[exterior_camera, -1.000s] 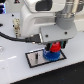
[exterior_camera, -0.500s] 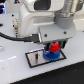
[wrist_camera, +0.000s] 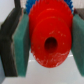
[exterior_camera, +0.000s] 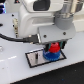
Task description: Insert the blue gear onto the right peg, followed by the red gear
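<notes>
Two gears stacked | red gear (wrist_camera: 49,39) pinched (gripper (wrist_camera: 47,45)) | above blue gear (exterior_camera: 51,56)

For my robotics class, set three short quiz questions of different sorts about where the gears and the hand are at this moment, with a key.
1. True or false: the red gear sits between the fingers of the hand.
2. Multiple choice: in the exterior view, the blue gear is (A) directly under the red gear, over the grey plate; (B) off the plate, on the white table; (C) gripped by the hand.
3. Fill in: in the wrist view, blue teeth show along the red gear's ____.

Key: 1 true; 2 A; 3 edge.
</notes>
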